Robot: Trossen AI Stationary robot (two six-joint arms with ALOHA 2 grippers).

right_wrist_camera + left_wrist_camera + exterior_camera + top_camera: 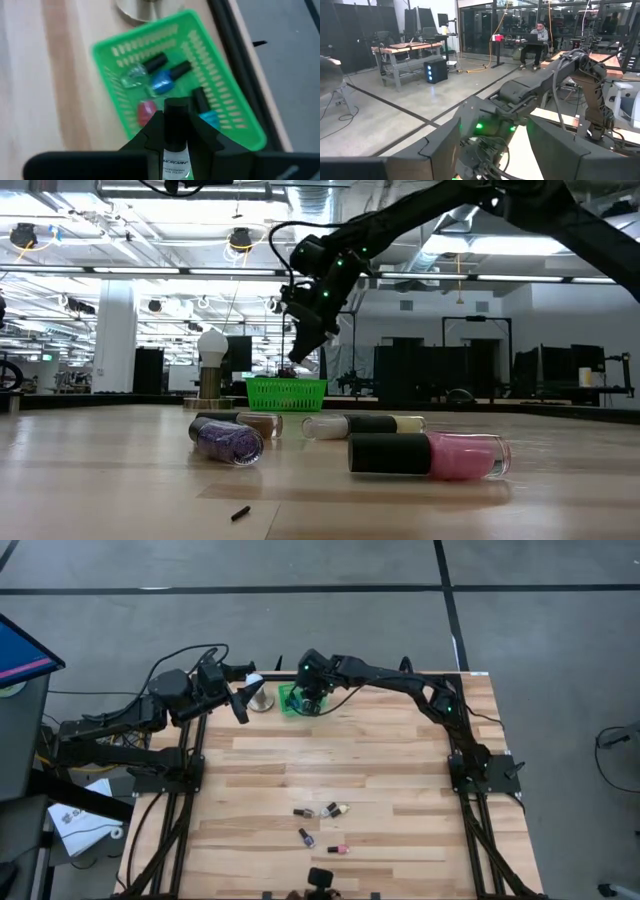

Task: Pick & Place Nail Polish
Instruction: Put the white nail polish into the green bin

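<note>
while outstretched, right gripper (pixel 176 134) clamps bottle (pixel 175 150).

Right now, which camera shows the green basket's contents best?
The right wrist view: it looks down into the green basket at four nail polish bottles. The high view has the right hand covering it; the low view shows only its side; the left wrist view misses it.

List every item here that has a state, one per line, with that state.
Right tool: above the green basket, shut on a nail polish bottle.
Left tool: open, waiting beside the white bulb-shaped thing.
Green basket: upright, holding four bottles.
Pink bottle: lying on its side.
Purple glitter bottle: lying on its side.
</note>
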